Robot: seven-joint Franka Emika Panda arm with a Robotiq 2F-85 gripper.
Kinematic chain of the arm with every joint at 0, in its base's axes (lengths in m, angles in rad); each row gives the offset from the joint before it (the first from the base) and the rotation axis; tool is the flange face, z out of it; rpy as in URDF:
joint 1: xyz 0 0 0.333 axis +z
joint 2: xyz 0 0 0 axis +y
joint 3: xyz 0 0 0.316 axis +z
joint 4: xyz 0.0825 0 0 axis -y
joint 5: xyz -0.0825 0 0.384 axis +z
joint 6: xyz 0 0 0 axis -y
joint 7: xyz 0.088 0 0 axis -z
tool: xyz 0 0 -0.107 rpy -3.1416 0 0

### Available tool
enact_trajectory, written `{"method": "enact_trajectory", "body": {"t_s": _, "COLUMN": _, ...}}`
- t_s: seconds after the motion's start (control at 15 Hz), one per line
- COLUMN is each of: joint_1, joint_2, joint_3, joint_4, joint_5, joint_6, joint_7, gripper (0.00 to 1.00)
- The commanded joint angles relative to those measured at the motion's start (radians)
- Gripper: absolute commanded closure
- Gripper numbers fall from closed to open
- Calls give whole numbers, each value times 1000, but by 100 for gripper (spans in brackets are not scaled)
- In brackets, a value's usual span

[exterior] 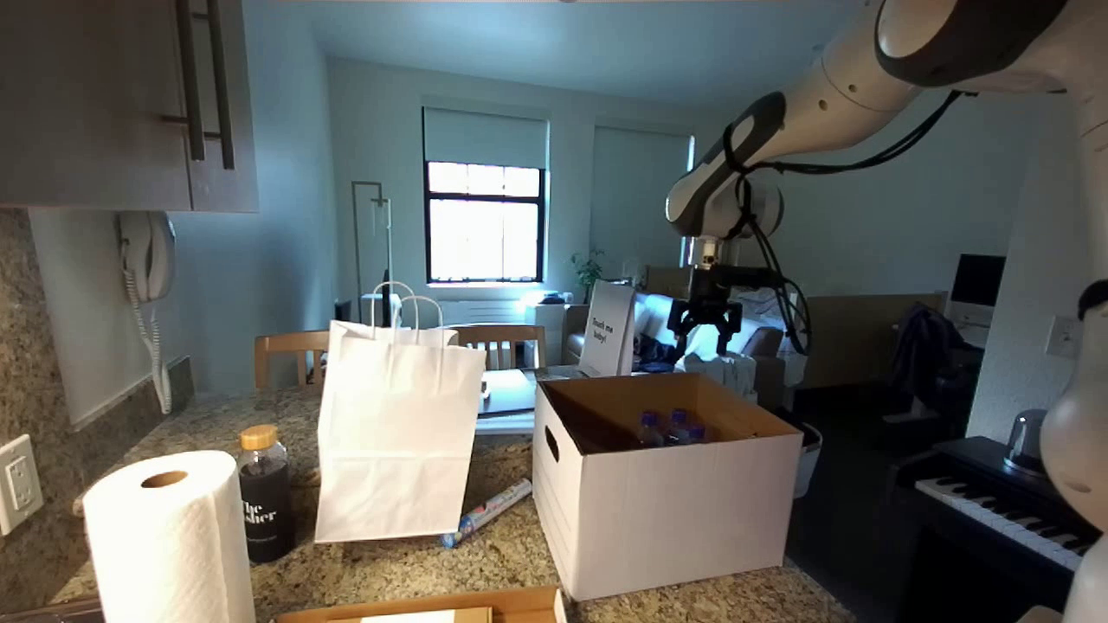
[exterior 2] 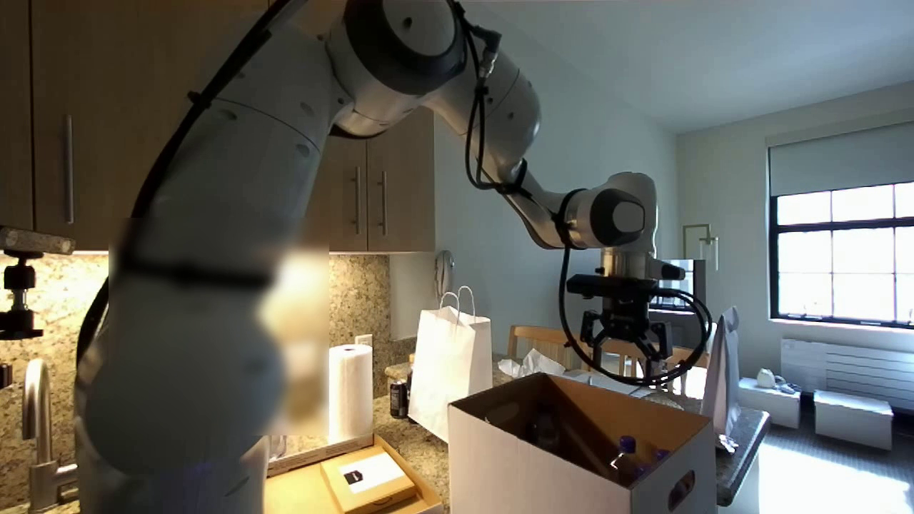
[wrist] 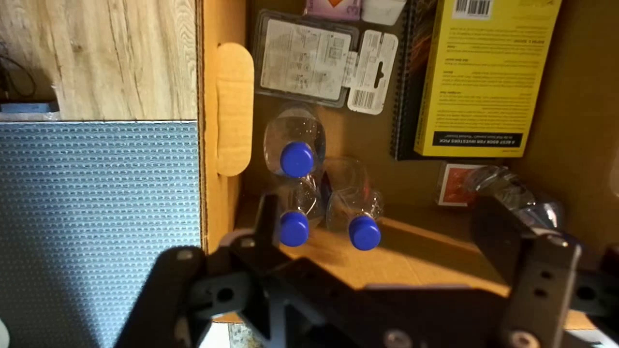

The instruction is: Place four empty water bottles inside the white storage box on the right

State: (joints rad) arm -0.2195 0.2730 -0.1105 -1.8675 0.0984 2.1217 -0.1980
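Three water bottles [wrist: 294, 135] with blue caps stand bunched inside the white storage box [exterior: 684, 510], just beside the end wall at left in the wrist view; in both exterior views the box's near side hides their lower parts. At right in the wrist view, toward the opposite end of the box, what looks like a fourth bottle [wrist: 510, 188] shows partly behind a finger [wrist: 508, 244] of the pincer [exterior: 702, 344], too covered for its cap to be made out. Only the wrist view shows the yellow book [wrist: 483, 82], the spiral notebook [wrist: 405, 96] and the flat retail pack [wrist: 307, 58] that share the box. The pincer hangs above the box with its fingers spread well apart. The box stands on the worktop [exterior: 502, 562]; to its left in an exterior view come a printed tube [exterior: 493, 510], a white paper bag [exterior: 398, 433], a dark flask [exterior: 264, 510] with an orange lid and, nearer, a paper towel roll [exterior: 169, 536]. In an exterior view a drinks can [exterior 2: 398, 400] also shows just beside the bag, and nearer, a brown parcel [exterior 2: 368, 477] lies in a shallow carton [exterior 2: 293, 492].
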Motion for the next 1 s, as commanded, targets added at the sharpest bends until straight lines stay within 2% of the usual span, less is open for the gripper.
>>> {"method": "enact_trajectory", "body": {"t_s": 0.0, "joint_1": 4, "joint_2": -91, "joint_3": -6, "joint_4": -87, "joint_5": -7, "joint_6": -33, "joint_7": -42, "gripper": 0}}
{"method": "enact_trajectory", "body": {"t_s": 0.53, "joint_1": 31, "joint_2": -196, "joint_3": -18, "joint_4": -221, "joint_5": -52, "joint_6": 34, "joint_7": 1, "gripper": 0}}
{"method": "enact_trajectory", "body": {"t_s": 0.6, "joint_1": 26, "joint_2": -141, "joint_3": -19, "joint_4": -153, "joint_5": -30, "joint_6": -1, "joint_7": -11, "gripper": 0}}
{"method": "enact_trajectory", "body": {"t_s": 0.93, "joint_1": 27, "joint_2": -139, "joint_3": -19, "joint_4": -154, "joint_5": -30, "joint_6": -1, "joint_7": -11, "gripper": 0}}
